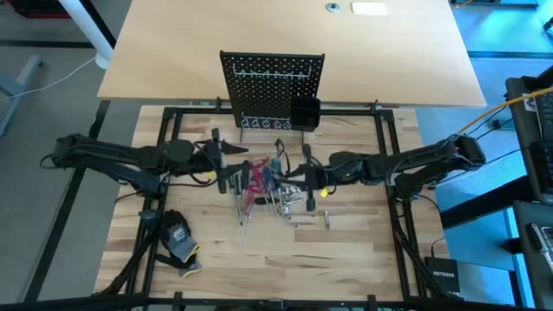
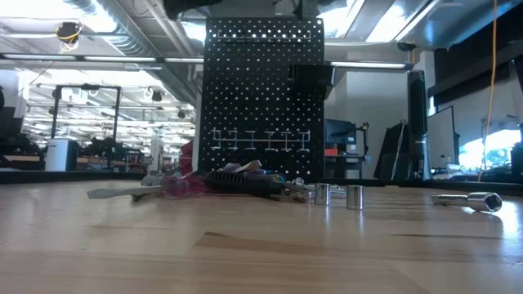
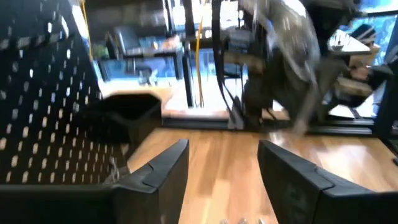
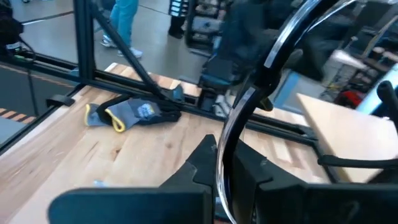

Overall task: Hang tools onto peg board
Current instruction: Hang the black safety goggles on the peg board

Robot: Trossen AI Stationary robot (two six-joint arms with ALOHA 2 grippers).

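Observation:
The black peg board (image 1: 272, 82) stands upright at the middle far side of the wooden table, with wire hooks (image 2: 260, 139) and a small black bin (image 1: 304, 113). A pile of tools with red, blue and dark handles (image 1: 259, 183) lies on the table in front of it. My left gripper (image 1: 232, 158) hovers open and empty over the pile's left side, above the table (image 3: 224, 149). My right gripper (image 1: 302, 177) is over the pile's right side, shut on a slim, curved black band with a shiny edge. My right gripper pinches the curved black band (image 4: 221, 171) between its two fingers. The band runs on past the fingertips and curves away from them. Its lower part is hidden behind the gripper, so I cannot tell which tool it is or whether it is clear of the pile.
A black-and-yellow glove (image 1: 177, 242) lies near the table's front left; it also shows in the right wrist view (image 4: 134, 112). Silver sockets (image 2: 339, 195) and a silver bar (image 2: 470, 198) lie loose to the right of the pile. A black frame (image 1: 173, 121) rims the table.

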